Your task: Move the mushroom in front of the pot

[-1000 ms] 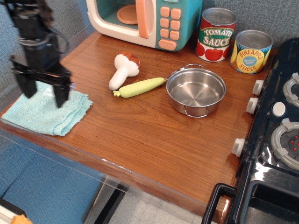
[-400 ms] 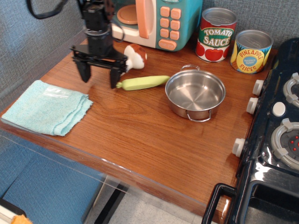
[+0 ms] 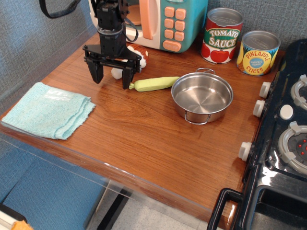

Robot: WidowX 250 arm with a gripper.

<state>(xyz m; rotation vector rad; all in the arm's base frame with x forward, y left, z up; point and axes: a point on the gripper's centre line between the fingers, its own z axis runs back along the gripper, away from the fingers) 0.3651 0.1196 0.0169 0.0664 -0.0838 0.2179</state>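
The mushroom [image 3: 139, 51] lies on the wooden counter behind my gripper; only its reddish-brown cap and a bit of cream stem [image 3: 116, 73] show. My black gripper [image 3: 112, 76] is open, its two fingers pointing down in front of the stem, just above the counter. The shiny steel pot [image 3: 202, 97] with wire loop handles stands to the right, empty.
A pale yellow-green long vegetable [image 3: 156, 83] lies between gripper and pot, touching my right finger. A toy microwave [image 3: 163, 21] stands behind. Tomato sauce [image 3: 222, 35] and pineapple [image 3: 258, 52] cans stand at the back right. A teal cloth [image 3: 48, 110] lies left; a black stove [image 3: 288, 143] is at right.
My gripper has moved from over the cloth to the right and back, and now stands in front of the mushroom. The long vegetable and pot have shifted slightly right.
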